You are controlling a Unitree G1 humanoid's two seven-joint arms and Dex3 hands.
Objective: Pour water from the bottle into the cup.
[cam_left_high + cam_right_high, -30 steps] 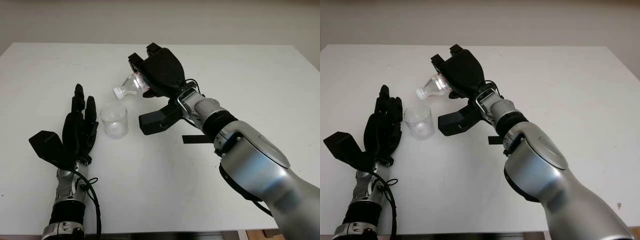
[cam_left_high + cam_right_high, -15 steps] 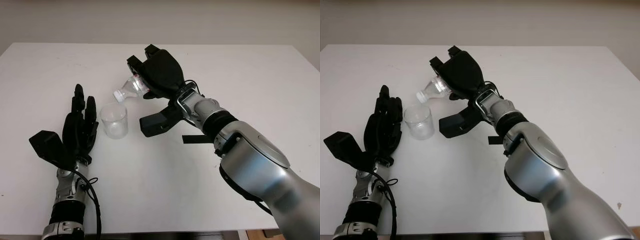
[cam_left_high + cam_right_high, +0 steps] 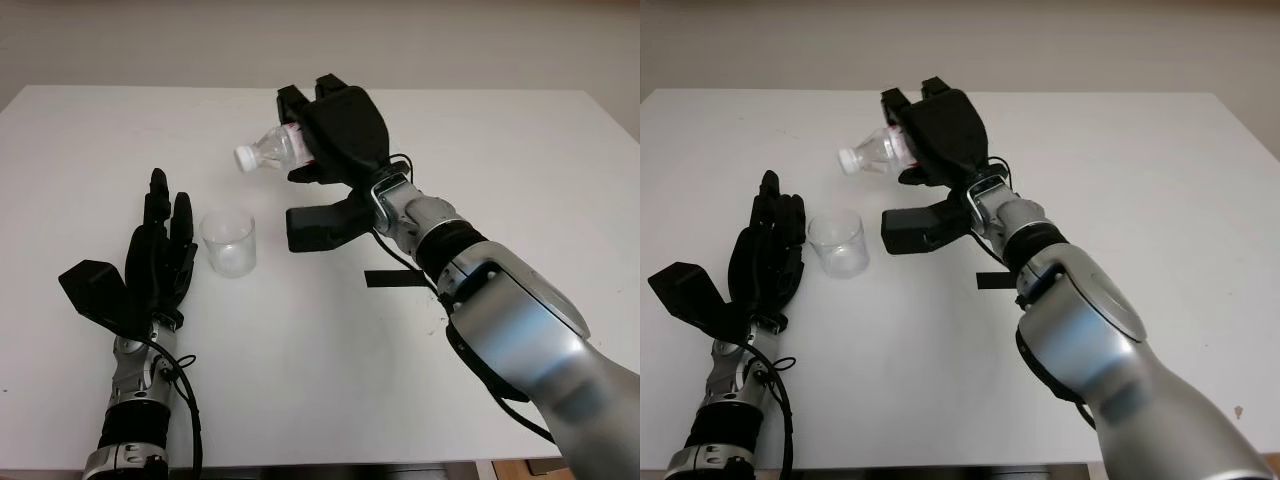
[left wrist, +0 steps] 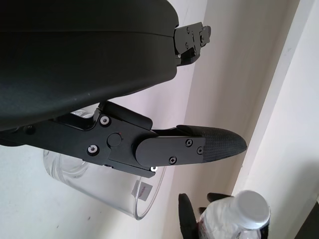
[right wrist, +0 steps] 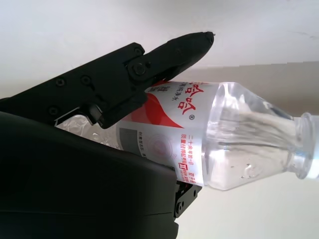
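Right hand (image 3: 335, 135) grips the bottle (image 3: 272, 151) above the white table (image 3: 520, 170), fingers wrapped round its labelled body (red-and-white label). Bottle lies nearly level, white cap on, neck pointing left. Clear cup (image 3: 228, 241) stands upright below, just beside the open left hand (image 3: 155, 262).

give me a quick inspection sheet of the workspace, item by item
surface: white table, nothing spilled that can be seen
bottle: clear bottle with red-and-white label, tipped roughly level in the air, white cap on, neck toward the cup side
cup: clear cup upright on the table, below and apart from the bottle's neck
clutter: small black strip on the table near the right arm
hands: right hand grasps the bottle; left hand open beside the cup
cables: black cable along the left forearm
surroundings: plain pale wall behind the table
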